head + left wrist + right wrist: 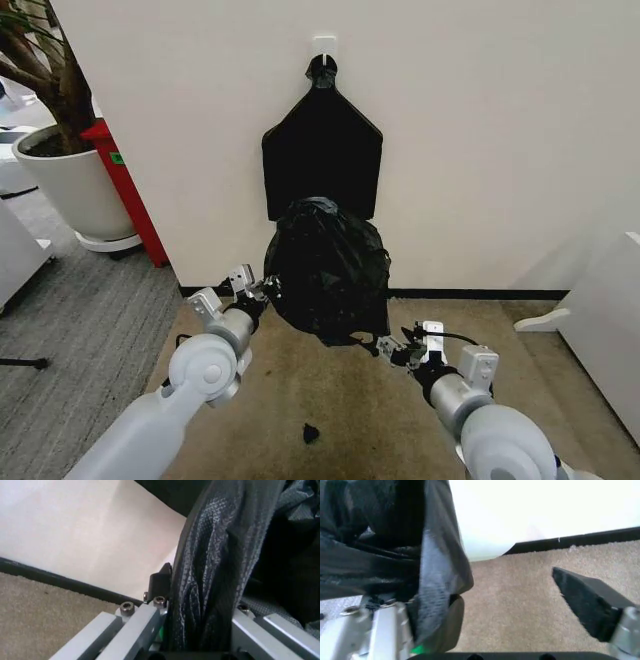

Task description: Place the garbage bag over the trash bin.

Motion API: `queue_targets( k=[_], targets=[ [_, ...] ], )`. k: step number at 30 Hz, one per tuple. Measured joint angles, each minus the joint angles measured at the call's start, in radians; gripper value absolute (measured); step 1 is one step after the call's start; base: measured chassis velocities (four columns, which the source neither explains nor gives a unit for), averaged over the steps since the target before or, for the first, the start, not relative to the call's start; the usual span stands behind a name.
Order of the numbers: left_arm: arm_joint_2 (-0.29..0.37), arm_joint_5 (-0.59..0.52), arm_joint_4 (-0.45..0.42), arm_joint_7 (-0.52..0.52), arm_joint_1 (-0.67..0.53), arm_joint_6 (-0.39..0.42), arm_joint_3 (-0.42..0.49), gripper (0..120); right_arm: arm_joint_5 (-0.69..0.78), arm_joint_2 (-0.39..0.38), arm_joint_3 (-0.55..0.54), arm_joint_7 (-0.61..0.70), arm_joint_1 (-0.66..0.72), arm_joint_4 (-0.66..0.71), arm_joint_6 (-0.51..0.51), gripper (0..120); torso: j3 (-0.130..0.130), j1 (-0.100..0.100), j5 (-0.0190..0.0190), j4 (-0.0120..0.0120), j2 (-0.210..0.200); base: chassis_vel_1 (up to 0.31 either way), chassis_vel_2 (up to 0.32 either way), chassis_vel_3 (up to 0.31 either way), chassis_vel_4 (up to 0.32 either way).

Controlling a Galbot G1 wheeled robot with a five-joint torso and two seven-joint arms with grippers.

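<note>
The garbage bag (pixel 326 270) is a glossy, wrinkled black mass hanging in front of the wall, above the beige carpet. My left gripper (pixel 256 289) sits at the bag's left edge, shut on the garbage bag. In the left wrist view a gathered fold of the bag (pixel 215 573) runs between the fingers (pixel 142 624). My right gripper (pixel 394 351) is at the bag's lower right corner and stands open. Seen from the right wrist, bag film (pixel 432 573) drapes over one finger while the other finger (pixel 587 600) stands apart over the carpet. The trash bin is hidden.
A flat black bundle (pixel 322 150) hangs from a wall hook (pixel 323 45) right behind the bag. A white plant pot (pixel 70 190) and a red stand (pixel 125 190) are at the left. White furniture (pixel 600 330) is at the right. A small black scrap (pixel 311 433) lies on the carpet.
</note>
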Motion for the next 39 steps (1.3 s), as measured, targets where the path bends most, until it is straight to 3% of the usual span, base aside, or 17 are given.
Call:
queue_targets(
  k=[5, 8, 15, 23, 34, 39],
  targets=[
    [0.006, -0.026, 0.006, -0.015, -0.024, 0.0, -0.01, 1, -0.002, 0.001, 0.001, 0.003, -0.002, 0.002, 0.005, 97, 0.0, 0.0, 0.0, 0.0, 0.0, 0.0, 0.0, 0.0, 0.0],
    [0.018, -0.035, 0.01, -0.016, -0.031, 0.0, -0.015, 1, -0.004, 0.004, 0.004, -0.017, -0.01, 0.004, 0.03, 100, 0.0, 0.0, 0.0, 0.0, 0.0, 0.0, 0.0, 0.0, 0.0],
    [0.028, -0.016, 0.017, 0.012, -0.019, 0.008, -0.004, 1, 0.051, 0.009, 0.002, -0.159, 0.017, 0.012, 0.145, 100, 0.0, 0.0, -0.0001, 0.0, 0.0, 0.0, 0.0, 0.0, 0.0],
    [0.031, 0.005, 0.014, 0.042, -0.011, 0.01, 0.005, 1, 0.15, 0.007, 0.015, -0.17, 0.07, 0.007, 0.134, 100, 0.0, 0.0, 0.0, 0.0, 0.0, 0.0, 0.0, 0.0, 0.0],
    [0.023, -0.006, 0.036, 0.025, -0.03, 0.006, -0.009, 1, 0.103, 0.013, 0.013, -0.187, 0.035, 0.029, 0.161, 100, 0.0, 0.0, 0.0, -0.0001, 0.0, 0.0, 0.0, 0.0, 0.0],
    [0.036, 0.063, 0.049, 0.093, -0.017, 0.002, -0.004, 1, 0.112, -0.005, 0.044, -0.173, 0.074, 0.063, 0.154, 100, 0.0, 0.0, 0.0001, -0.0003, 0.0, 0.0, 0.0, 0.0, 0.0]
  ],
)
